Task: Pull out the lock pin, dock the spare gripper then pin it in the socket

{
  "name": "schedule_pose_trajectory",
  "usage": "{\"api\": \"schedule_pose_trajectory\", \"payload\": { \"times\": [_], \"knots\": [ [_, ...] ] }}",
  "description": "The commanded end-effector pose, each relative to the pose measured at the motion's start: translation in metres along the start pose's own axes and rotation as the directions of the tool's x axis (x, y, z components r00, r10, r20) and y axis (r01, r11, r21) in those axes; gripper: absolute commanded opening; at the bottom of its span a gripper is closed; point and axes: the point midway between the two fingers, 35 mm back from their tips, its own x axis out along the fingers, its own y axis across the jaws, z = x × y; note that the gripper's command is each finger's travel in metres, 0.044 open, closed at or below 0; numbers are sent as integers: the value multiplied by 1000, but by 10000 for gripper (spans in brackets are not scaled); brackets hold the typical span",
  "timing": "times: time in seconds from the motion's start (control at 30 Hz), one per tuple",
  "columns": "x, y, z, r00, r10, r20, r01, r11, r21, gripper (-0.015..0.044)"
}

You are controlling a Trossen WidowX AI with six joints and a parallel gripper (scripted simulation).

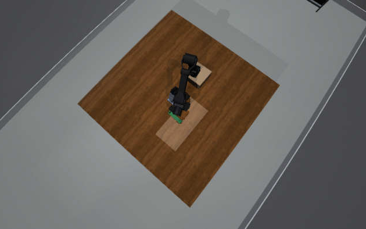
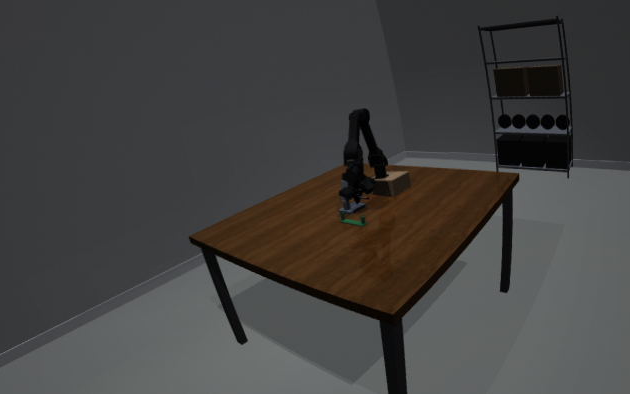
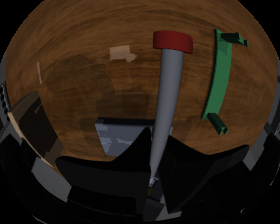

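The black gripper [image 1: 178,111] [image 2: 357,198] [image 3: 151,131] clenched the red-headed pin [image 2: 367,198] [image 3: 171,85] by its shaft, head jutting outward, while the blue-grey mount [image 1: 170,100] [image 2: 353,208] [image 3: 120,139] stood just beside it.
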Motion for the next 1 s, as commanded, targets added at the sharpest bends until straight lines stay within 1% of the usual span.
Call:
{"api": "schedule_pose_trajectory", "payload": {
  "times": [0.0,0.83,0.97],
  "knots": [
    [-1,-1,-3,1000,-4,1,4,1000,-4,0],
    [3,-1,-18,1000,12,1,-12,1000,-9,0],
    [4,0,-16,1000,17,2,-17,1000,-4,105]
  ]
}}
